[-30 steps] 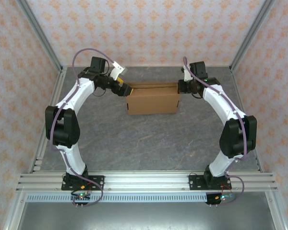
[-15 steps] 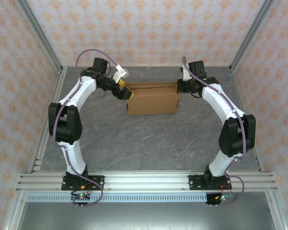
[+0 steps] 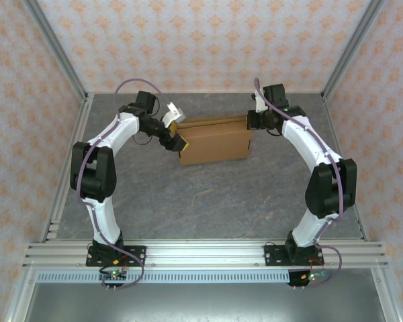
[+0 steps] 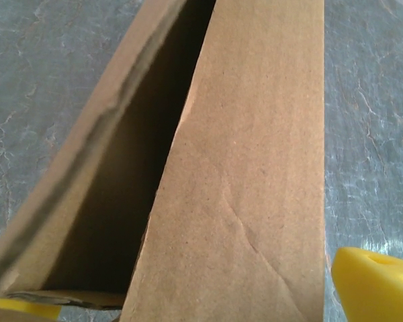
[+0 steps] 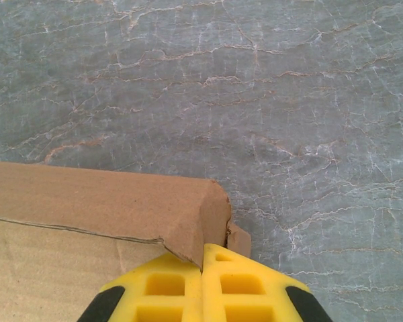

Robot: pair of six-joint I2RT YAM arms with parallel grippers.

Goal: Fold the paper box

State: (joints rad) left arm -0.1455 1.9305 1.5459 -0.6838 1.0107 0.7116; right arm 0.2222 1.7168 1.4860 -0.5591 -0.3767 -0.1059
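Your left gripper (image 3: 177, 132) stands wide open, fingers (image 4: 373, 285) flanking the left end of the box (image 3: 213, 141). Your right gripper (image 5: 203, 260) is closed, tips touching its far right corner.

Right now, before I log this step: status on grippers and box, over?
Left gripper open, straddling paper box, left end. Right gripper shut at its right end. Box partly folded, top gap open. Nothing blocking seen.
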